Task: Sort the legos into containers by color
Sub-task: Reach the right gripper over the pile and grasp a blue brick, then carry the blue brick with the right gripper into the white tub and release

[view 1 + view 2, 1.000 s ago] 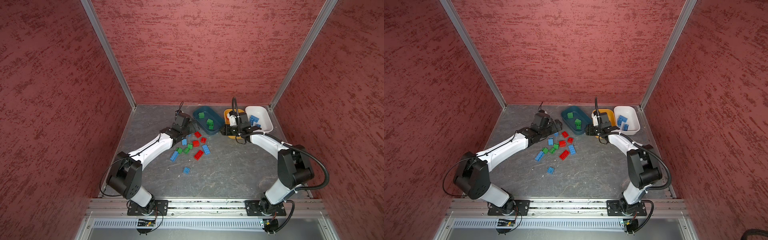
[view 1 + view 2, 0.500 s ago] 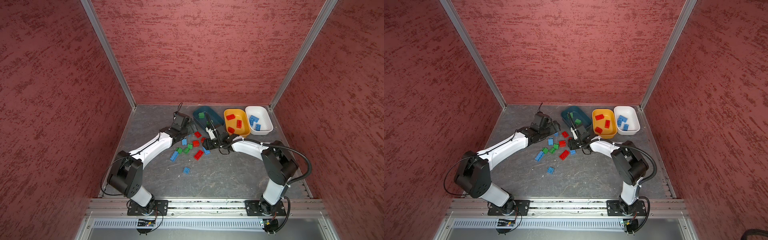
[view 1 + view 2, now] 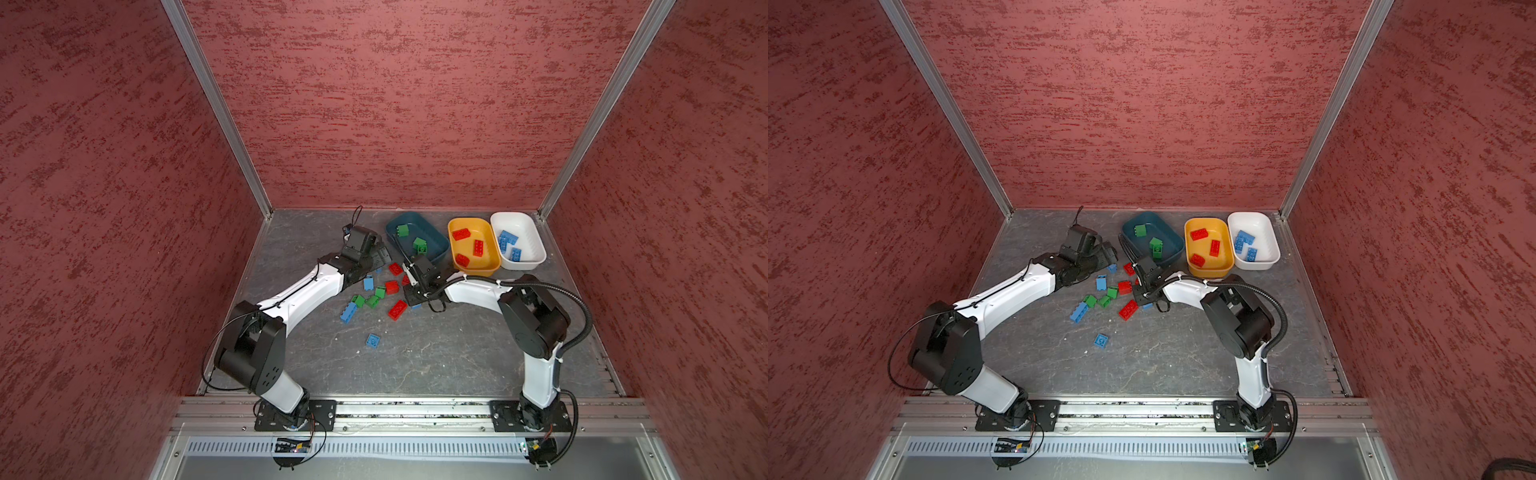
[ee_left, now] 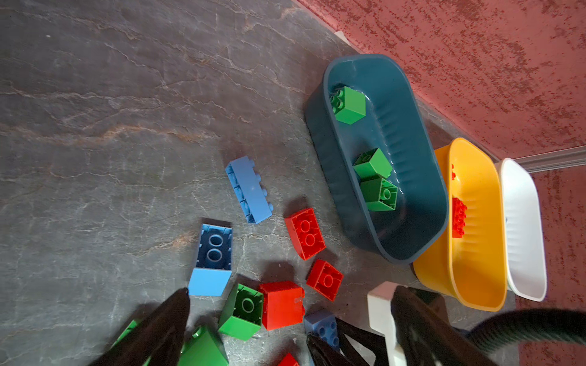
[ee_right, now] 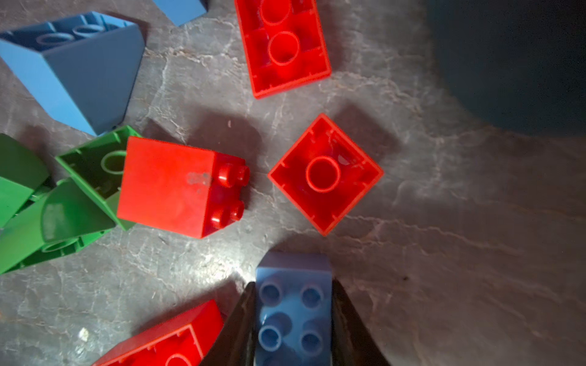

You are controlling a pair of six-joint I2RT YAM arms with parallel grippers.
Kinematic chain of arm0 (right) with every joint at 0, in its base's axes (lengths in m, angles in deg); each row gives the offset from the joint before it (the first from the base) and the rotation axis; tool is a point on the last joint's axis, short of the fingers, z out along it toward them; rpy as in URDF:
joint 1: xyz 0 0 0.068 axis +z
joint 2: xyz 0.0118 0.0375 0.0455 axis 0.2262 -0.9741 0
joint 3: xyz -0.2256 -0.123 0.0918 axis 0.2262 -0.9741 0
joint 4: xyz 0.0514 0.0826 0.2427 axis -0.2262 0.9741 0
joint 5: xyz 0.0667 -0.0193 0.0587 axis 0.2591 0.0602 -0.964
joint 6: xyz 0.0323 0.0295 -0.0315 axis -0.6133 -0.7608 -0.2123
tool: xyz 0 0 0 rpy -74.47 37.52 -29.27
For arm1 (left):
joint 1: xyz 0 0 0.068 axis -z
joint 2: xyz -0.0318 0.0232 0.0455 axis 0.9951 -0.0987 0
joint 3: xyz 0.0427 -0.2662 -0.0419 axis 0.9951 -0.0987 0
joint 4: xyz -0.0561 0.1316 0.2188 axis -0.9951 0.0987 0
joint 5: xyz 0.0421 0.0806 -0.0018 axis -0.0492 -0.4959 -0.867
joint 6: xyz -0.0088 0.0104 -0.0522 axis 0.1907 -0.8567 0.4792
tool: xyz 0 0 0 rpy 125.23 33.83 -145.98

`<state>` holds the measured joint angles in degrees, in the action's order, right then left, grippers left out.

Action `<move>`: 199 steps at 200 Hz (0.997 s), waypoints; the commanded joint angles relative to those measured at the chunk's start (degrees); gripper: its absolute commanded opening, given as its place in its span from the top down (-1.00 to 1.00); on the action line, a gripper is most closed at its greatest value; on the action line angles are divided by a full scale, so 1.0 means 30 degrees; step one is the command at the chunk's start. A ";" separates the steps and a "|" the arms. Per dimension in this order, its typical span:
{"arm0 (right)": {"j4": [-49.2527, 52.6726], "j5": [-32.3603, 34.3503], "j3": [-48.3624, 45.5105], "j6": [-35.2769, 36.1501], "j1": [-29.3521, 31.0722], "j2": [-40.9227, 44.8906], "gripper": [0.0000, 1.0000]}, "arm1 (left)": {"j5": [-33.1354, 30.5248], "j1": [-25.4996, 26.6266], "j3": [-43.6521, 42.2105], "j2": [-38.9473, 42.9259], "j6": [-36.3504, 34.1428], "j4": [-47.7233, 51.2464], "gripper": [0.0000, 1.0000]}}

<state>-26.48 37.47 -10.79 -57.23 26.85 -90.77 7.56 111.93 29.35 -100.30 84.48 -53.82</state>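
Teal tub: green bricks. Orange-yellow tub: red bricks. White tub: light blue bricks. Loose pile mixes red, green and light blue. Studs-up brick by the red ones: light blue. Floor dark grey, marbled with pale and rusty veins. Walls dull red with darker streaky flecks. Arms white with black joints.

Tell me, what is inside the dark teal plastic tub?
Three green studded plastic bricks, two touching. The near wall of the tub hides some floor in the left wrist view.
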 commanded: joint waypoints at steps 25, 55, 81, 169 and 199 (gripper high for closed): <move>-0.1497 0.1367 -0.2436 0.1435 -0.1530 0.4852 0.49 | -0.1653 -0.0085 0.1773 -0.1825 -0.0743 0.2907 -0.99; -0.3003 0.0645 -0.4087 0.1207 -0.5426 0.7524 0.51 | -0.1480 -0.0123 0.2853 -0.2947 -0.1196 0.3741 -0.99; -0.4620 0.0176 -0.5042 0.0242 -0.9428 0.8513 0.52 | -0.0474 -0.0151 0.3313 -0.3479 -0.1362 0.3545 -0.99; -0.1497 0.1028 0.0790 0.2521 -1.5754 0.2854 0.48 | -0.0261 0.0401 0.4715 -0.4452 -0.2817 0.5262 -0.99; -0.0430 0.2530 0.2474 0.2880 -1.5880 0.1486 0.47 | -0.0948 0.0905 0.4485 -0.3954 -0.3502 0.5880 -0.99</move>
<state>-31.64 39.06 -7.23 -51.53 -20.43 -84.30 6.45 113.40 43.29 -114.05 76.72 -38.76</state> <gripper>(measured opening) 0.336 0.994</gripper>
